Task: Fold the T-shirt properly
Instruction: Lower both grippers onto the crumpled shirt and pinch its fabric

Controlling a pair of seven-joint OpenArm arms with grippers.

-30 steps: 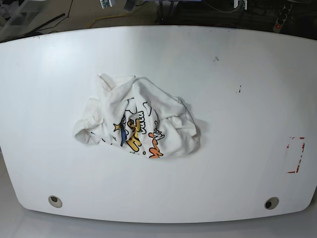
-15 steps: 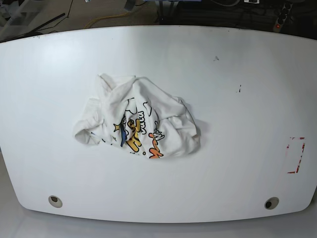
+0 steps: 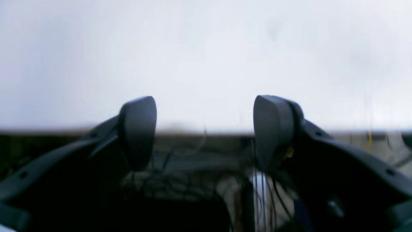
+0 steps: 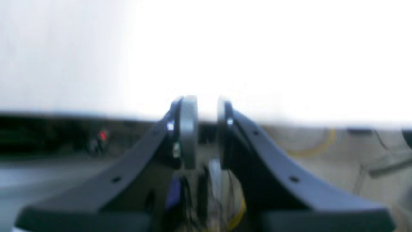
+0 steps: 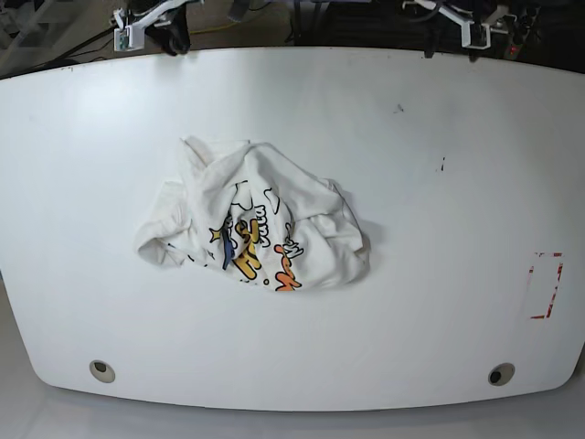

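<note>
The white T-shirt [image 5: 256, 218] lies crumpled in a heap left of the middle of the white table [image 5: 439, 274], with its blue, yellow and orange print showing at the front. It does not show in either wrist view. My left gripper [image 3: 206, 129] is open and empty, looking over the blurred table top. My right gripper [image 4: 206, 129] has its fingers almost together with nothing between them. In the base view only parts of the arms show: the right arm [image 5: 146, 23] at the far left edge and the left arm [image 5: 457, 23] at the far right edge, both far from the shirt.
A red tape rectangle [image 5: 546, 285] marks the table near its right edge. Two round holes [image 5: 102, 370] [image 5: 500, 374] sit near the front corners. Cables and dark clutter lie beyond the table's far edge.
Parts of both arms have come into the base view at the table's far edge. The T-shirt has not moved.
</note>
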